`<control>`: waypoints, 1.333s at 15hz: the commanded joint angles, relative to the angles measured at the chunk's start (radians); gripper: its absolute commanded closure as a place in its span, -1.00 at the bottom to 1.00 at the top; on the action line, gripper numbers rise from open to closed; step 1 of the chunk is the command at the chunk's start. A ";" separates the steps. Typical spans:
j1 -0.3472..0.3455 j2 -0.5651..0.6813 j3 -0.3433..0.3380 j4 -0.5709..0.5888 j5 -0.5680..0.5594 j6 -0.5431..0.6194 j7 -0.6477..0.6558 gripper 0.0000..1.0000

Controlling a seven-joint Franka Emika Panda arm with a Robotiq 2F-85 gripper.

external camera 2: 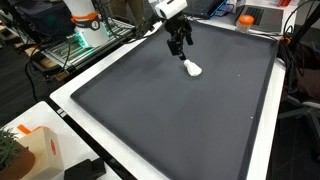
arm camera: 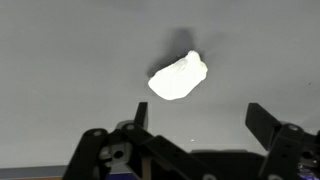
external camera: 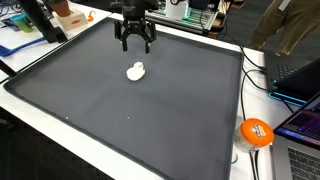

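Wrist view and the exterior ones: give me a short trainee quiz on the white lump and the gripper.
1. True or false: the black gripper is shut on the small white crumpled lump.
2. The lump lies on: A) the dark grey mat; B) a plate; C) a wooden shelf.
3. Fill in: in the wrist view the jaws stand ___, clear of the lump.

Key: 1 false; 2 A; 3 open.
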 commanded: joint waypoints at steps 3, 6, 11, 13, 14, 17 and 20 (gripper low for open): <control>-0.040 0.093 0.053 0.042 0.046 0.094 -0.068 -1.00; -0.062 0.152 0.078 0.078 0.035 0.135 -0.073 -1.00; -0.129 0.229 0.146 0.106 0.034 0.212 -0.086 -1.00; -0.213 0.240 0.237 0.098 0.032 0.252 -0.071 -1.00; -0.223 0.222 0.241 0.083 0.023 0.232 -0.061 -1.00; -0.195 0.226 0.216 0.098 0.017 0.228 -0.056 -1.00; -0.268 0.250 0.298 0.102 -0.003 0.273 -0.076 -1.00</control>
